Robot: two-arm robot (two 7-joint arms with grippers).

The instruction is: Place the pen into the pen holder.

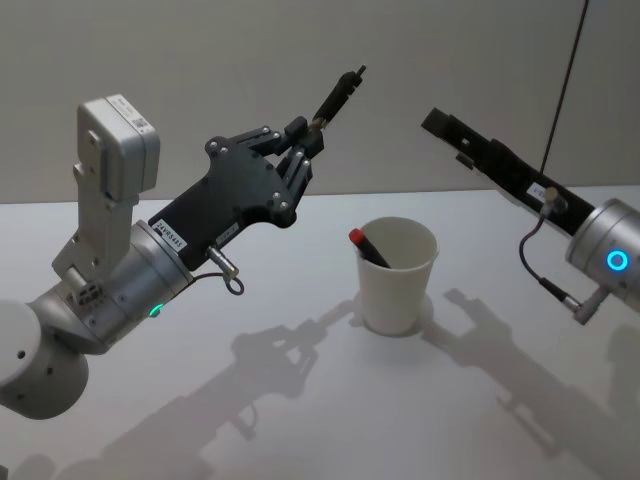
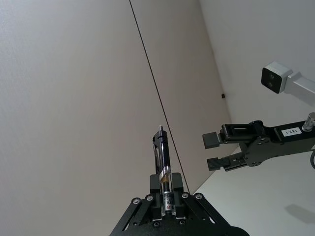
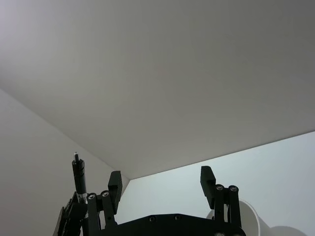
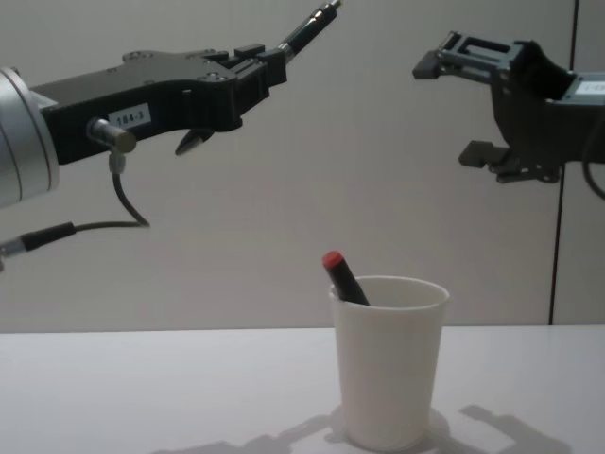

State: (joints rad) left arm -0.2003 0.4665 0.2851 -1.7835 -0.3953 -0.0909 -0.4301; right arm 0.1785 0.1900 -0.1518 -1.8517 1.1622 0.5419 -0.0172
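The left gripper point(image 1: 308, 135) pinches a black pen point(image 1: 338, 97) around its middle, high and left of the paper cup point(image 1: 398, 285); the right gripper point(image 4: 452, 109) hangs open-fingered, high on the right. Light, stiff and smooth, the pen may swivel in the grip. The left wrist view shows its clear barrel clamped, while the chest view shows a red-capped pen point(image 4: 342, 277) leaning inside the cup.

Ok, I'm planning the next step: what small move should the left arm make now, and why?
Probably ease the black pen a little toward the right gripper for a handover. The left gripper holds it around its middle, tip down, well above the paper cup, and the right gripper's jaws stand open at about the same height, facing it.
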